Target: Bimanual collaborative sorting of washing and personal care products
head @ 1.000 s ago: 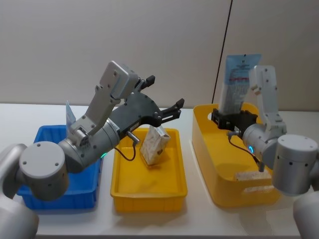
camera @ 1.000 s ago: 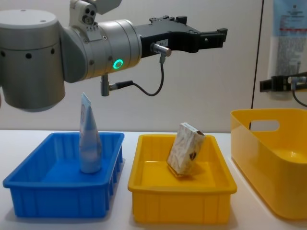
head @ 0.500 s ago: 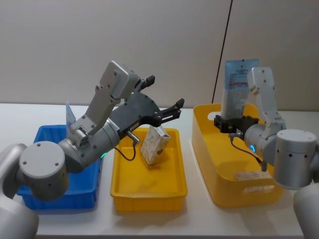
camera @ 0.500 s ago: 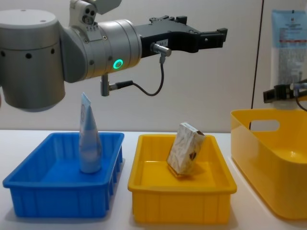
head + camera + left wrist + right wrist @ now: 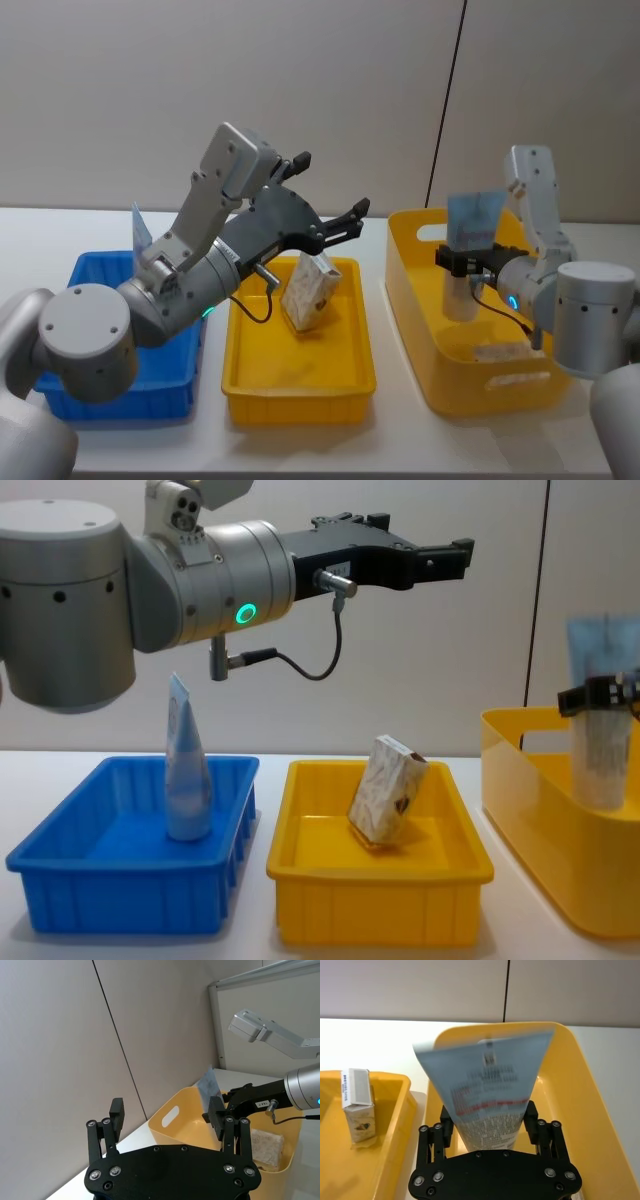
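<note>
Over on the right, the right gripper (image 5: 470, 262) is opening and letting go of a tall pale-blue and white squeeze tube (image 5: 470, 240), fingers around its middle, flat crimped end pointing up. The tube drops upright inside the large yellow handled bin (image 5: 420, 330), its cap end down below the rim, and the wrist view has the gripper's two fingers (image 5: 532, 1119) on either side of the printed face. A small beige-white marbled pack (image 5: 497, 353) lies flat on the bin's floor, nearer than the tube and apart from it. In the middle, the left gripper (image 5: 335, 225) hovers high above the yellow plastic tray (image 5: 300, 385), jaws spread wide with nothing between them. Right below it, a second marbled pack with a dark mark (image 5: 388, 790) leans tilted in that tray, well clear of the fingertips. On the left, another pale-blue squeeze tube (image 5: 186, 765) stands upright in the blue plastic tray (image 5: 120, 900). All three containers sit on the white bench (image 5: 400, 440).
</note>
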{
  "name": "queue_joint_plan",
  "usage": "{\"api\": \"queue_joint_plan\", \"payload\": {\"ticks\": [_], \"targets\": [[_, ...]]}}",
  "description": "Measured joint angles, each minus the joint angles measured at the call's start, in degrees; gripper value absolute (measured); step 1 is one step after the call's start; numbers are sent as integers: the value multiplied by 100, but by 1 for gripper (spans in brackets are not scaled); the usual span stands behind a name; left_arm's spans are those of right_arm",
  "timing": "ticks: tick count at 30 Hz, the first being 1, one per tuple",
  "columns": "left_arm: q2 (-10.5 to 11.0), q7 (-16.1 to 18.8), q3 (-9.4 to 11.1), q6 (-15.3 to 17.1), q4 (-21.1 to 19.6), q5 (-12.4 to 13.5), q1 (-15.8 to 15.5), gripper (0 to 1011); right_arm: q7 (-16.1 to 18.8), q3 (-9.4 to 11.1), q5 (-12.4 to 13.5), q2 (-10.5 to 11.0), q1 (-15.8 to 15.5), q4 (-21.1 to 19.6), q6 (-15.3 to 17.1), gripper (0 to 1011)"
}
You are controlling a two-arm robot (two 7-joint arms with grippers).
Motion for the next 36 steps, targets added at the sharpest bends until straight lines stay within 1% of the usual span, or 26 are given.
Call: {"api": "queue_joint_plan", "payload": {"ticks": [1, 2, 3, 4, 5, 7, 9, 22, 36], "targets": [[0, 0, 0, 0, 0, 0, 0, 1001, -1, 8, 0, -1, 2, 10, 5, 824], [0, 0, 0, 0, 0, 0, 0, 1001, -1, 14, 0, -1, 5, 13, 9, 834], [0, 0, 0, 0, 0, 0, 0, 1001, -2, 34, 0, -1, 12, 30, 21, 895], [0, 0, 0, 0, 0, 0, 0, 1001, -2, 34, 0, -1, 12, 30, 21, 895], [0, 0, 0, 0, 0, 0, 0, 1001, -2, 50, 0, -2, 17, 48, 28, 933], [0, 0, 0, 0, 0, 0, 0, 1001, -1, 62, -1, -3, 19, 61, 37, 977], [0, 0, 0, 0, 0, 0, 0, 1001, 2, 80, 0, -3, 22, 81, 48, 1004], [0, 0, 0, 0, 0, 0, 0, 1001, 76, 166, -13, 6, 46, 161, 56, 1003], [0, 0, 0, 0, 0, 0, 0, 1001, 185, 253, -7, 2, -10, 74, -93, 1004]]}}
